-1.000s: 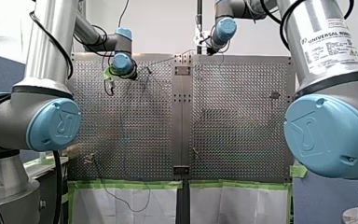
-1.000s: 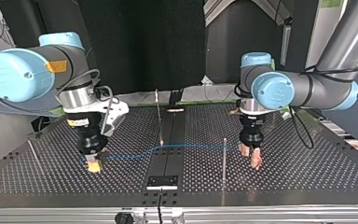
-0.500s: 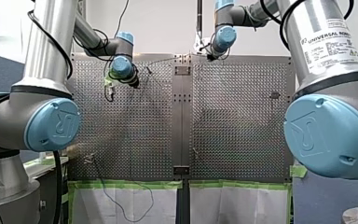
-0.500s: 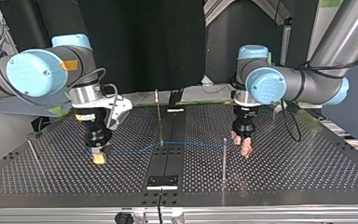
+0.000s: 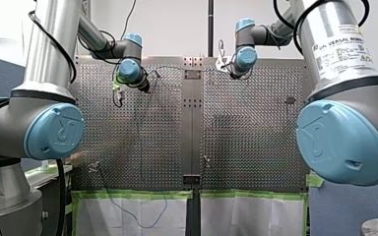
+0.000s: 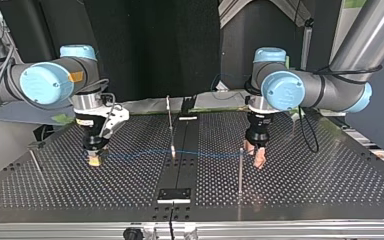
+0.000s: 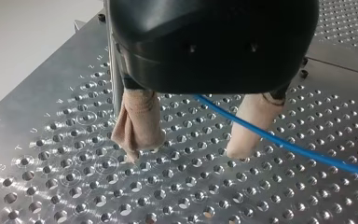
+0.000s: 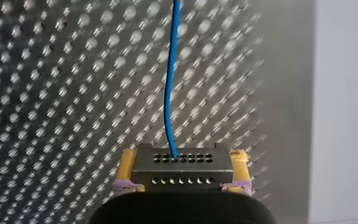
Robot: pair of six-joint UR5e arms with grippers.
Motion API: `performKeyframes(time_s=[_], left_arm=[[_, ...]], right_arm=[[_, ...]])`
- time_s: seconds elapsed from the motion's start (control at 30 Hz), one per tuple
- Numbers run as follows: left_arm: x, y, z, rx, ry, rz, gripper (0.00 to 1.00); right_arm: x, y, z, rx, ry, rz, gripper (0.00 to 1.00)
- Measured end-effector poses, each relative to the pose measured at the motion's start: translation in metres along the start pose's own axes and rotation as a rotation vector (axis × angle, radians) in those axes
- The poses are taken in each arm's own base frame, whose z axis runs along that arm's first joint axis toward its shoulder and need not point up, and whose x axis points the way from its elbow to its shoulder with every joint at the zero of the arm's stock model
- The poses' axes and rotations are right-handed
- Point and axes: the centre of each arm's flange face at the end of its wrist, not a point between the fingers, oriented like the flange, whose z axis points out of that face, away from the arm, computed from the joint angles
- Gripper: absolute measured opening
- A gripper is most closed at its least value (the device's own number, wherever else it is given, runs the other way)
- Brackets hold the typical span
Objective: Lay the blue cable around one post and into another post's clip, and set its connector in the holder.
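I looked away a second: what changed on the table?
In the top view, my right gripper, shut on the connector, drew back away from the camera; my open left gripper slid leftward toward the near post. The blue cable pulled straighter. That post and the middle post stayed put.

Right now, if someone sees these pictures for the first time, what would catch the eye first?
A blue cable stretched across the table in the top view, between both grippers. My right gripper clamps its metal connector; my left gripper is open, with the cable passing its fingers.
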Motion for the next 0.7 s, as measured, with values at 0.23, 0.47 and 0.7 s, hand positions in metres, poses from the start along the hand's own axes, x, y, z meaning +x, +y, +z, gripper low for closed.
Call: performKeyframes(time_s=[0.23, 0.47, 0.7], left_arm=[[-0.008, 0.000, 0.004, 0.001, -0.016, -0.019, 1.00], [-0.028, 0.000, 0.013, -0.011, -0.038, -0.058, 1.00], [-0.025, 0.001, 0.028, -0.037, 0.001, -0.021, 1.00]], right_arm=[[-0.027, 0.036, 0.011, -0.009, -0.016, 0.010, 0.00], [-0.059, 0.079, 0.019, -0.063, -0.033, 0.011, 0.00], [-0.083, 0.103, 0.014, -0.103, -0.051, 0.024, 0.00]])
